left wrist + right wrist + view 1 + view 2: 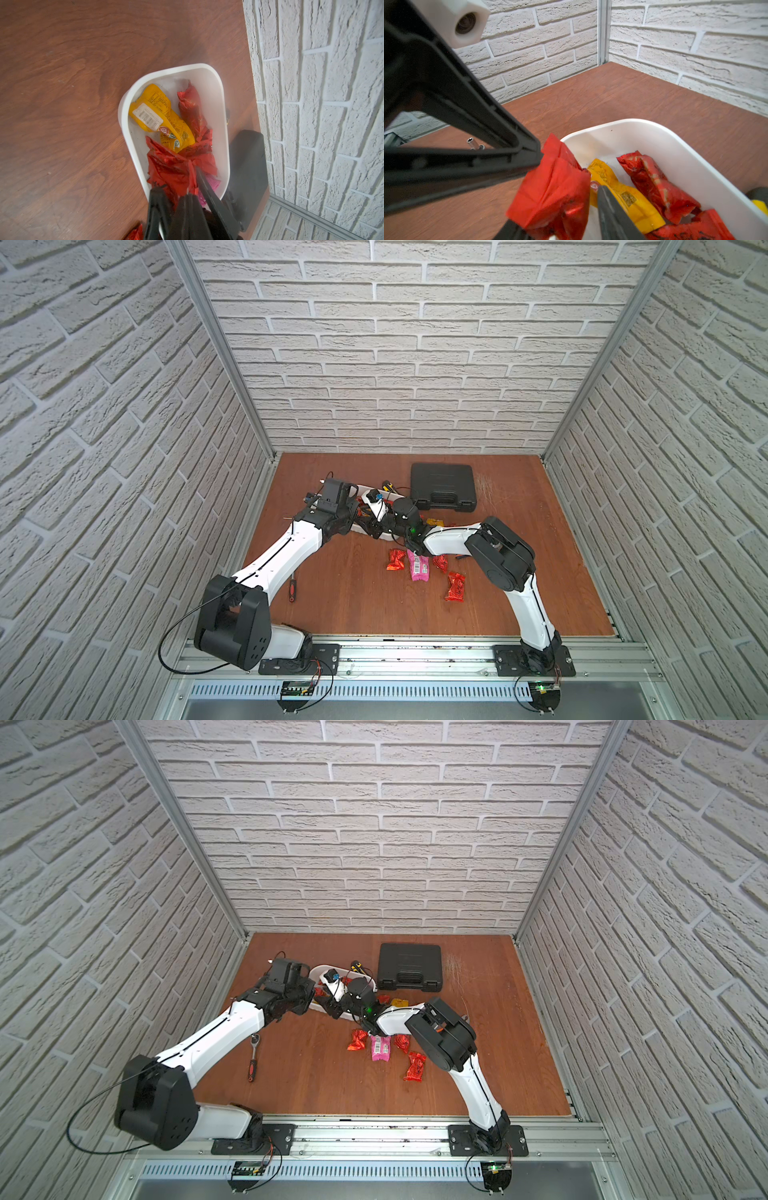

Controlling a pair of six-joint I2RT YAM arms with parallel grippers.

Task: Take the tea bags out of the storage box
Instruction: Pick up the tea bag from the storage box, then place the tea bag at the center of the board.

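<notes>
Top views, box (pixel 321 970): left of frame centre; far rim shows, near end hidden under both wrists.
Top views, loose bags (pixel 396 559): red and pink, just below the box on the table (pixel 353 614); bare wood at lower centre.
Top views, case (pixel 442 486): right of box, near it.
Top views, ratchet (pixel 253 1061): lower left.
Left wrist, left gripper (pixel 179 194): tips closed against a red bag (pixel 172 170); pinch unclear.
Left wrist, yellow bag (pixel 153 112): inside box.
Right wrist, right gripper (pixel 558 209): fingers either side of the red bag at the box rim; squeeze cannot be told.
</notes>
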